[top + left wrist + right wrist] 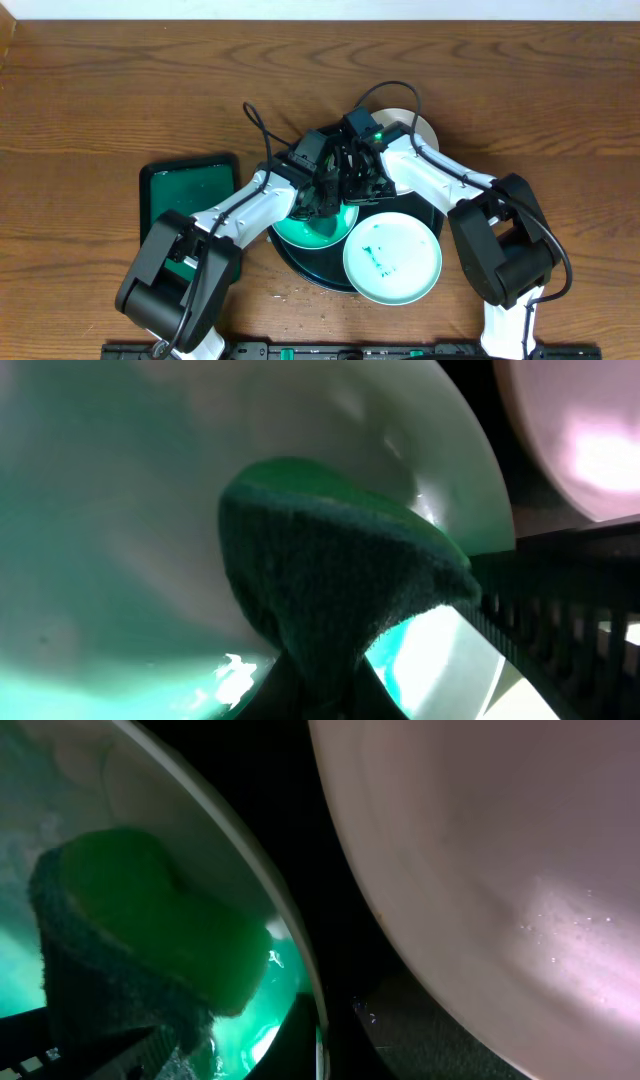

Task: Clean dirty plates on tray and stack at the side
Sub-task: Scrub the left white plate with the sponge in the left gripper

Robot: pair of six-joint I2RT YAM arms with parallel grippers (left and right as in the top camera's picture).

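- On the tray [305, 268], at its left edge, a pale mint plate [318, 235] lies under both grippers, which meet over it, close together.
- At the tray's near right edge a second mint plate [392, 258] sits with its rim out over the tray's lip. Green smears show on its face, so I judge it not yet cleaned.
- At the tray's far right edge the white plate [412, 128] is partly hidden by the right arm. The right wrist view shows its inner face glossy and pale.
- The left gripper [322, 195] is pinched on a green sponge [340, 590], whose dark scouring side is pressed onto the left plate.
- The right gripper [352, 180] is beside that plate's rim. Its jaws are closed, but I cannot tell whether they are gripping the rim, since neither wrist view shows them plainly.
- Handling, as a judgement: the plates look light, stiff and smooth, and wet glints suggest they are slippery. Scrubbing would likely push an unsteadied plate across the tray.
- The shallow rim is the only real purchase, so pinch it with one finger under the lip and one inside.
- The sponge is soft and squashes in the grip, so it needs firm downward pressure to bite.
- Left of the tray, well apart, lies a rectangular dark green tray [190, 190].
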